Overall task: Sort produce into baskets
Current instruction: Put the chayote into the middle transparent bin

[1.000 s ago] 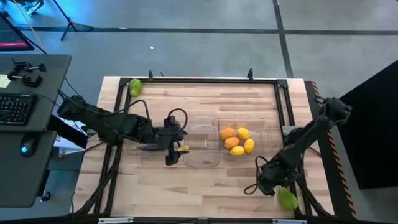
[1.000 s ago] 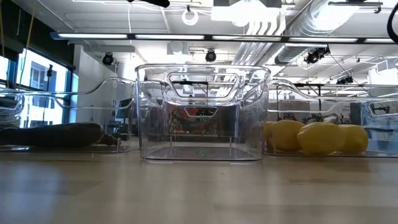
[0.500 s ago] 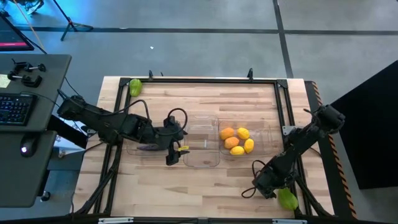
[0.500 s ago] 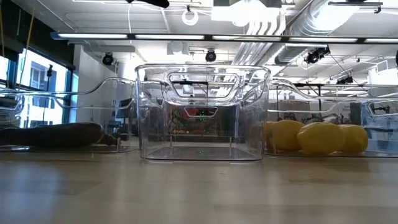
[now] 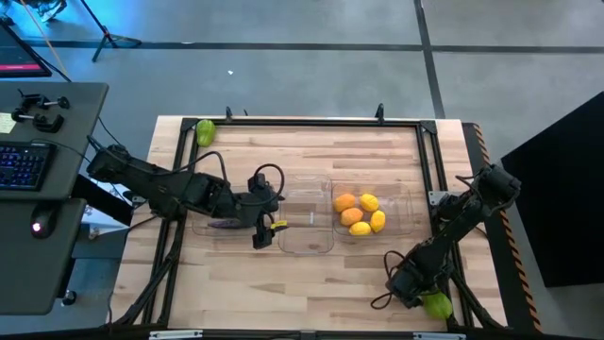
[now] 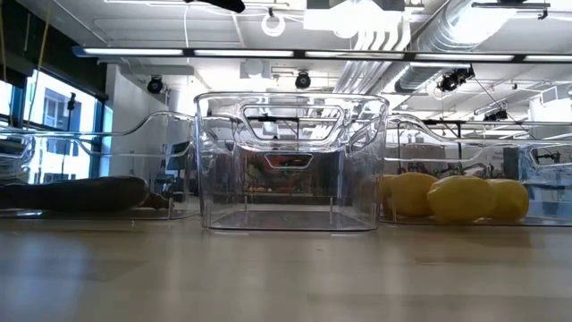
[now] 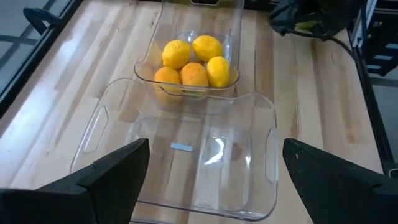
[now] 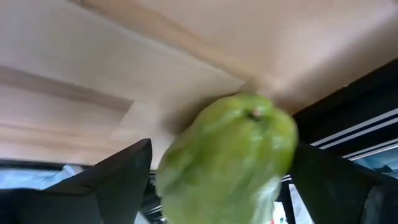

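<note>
A green lumpy pear-shaped piece lies on the table at its near right corner. My right gripper is open right over it, and in the right wrist view one finger stands on either side of the piece. My left gripper is open and empty above the gap between the left bin and the middle bin. The left bin holds a dark purple eggplant. The middle bin is empty. The right bin holds lemons and orange fruits. A second green piece lies at the far left corner.
A black frame runs around the wooden table top. The three bins stand side by side across the middle. A desk with a keyboard stands beyond the table's left edge. The low view shows the eggplant and the lemons in the outer bins.
My right gripper has moved toward the table's near edge and now stands over the green piece at the near right corner, partly covering it in the high view. The piece has stayed where it was.
</note>
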{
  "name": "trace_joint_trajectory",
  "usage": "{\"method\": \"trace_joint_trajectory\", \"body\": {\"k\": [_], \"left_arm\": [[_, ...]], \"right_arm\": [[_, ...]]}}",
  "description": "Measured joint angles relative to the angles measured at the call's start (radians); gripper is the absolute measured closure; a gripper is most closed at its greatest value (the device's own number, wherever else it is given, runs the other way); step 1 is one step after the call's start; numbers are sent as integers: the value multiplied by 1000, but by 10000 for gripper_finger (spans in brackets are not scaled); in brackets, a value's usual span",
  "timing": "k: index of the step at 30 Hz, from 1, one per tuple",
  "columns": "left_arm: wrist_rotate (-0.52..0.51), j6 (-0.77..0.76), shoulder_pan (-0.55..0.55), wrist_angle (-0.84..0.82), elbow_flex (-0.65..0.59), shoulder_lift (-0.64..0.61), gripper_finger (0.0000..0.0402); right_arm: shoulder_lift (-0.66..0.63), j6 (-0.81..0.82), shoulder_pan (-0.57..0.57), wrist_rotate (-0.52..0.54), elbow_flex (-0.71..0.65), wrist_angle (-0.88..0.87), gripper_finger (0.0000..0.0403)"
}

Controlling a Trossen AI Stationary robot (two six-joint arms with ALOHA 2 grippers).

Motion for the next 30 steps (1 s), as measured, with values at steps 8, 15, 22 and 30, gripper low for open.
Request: {"method": "trace_joint_trajectory", "body": {"k": [8, 15, 22, 30], "left_arm": [[-1, 46, 0, -10, 4, -44, 45], [-230, 131, 0, 10, 43, -215, 45], [-399, 118, 0, 55, 40, -331, 45], [-405, 55, 0, 44, 39, -314, 45]], "right_arm": [[0, -32, 0, 7, 19, 32, 201], [-17, -214, -54, 67, 147, -38, 248], [-82, -485, -224, 264, 339, -48, 216], [-85, -995, -428, 579, 577, -13, 213]]}}
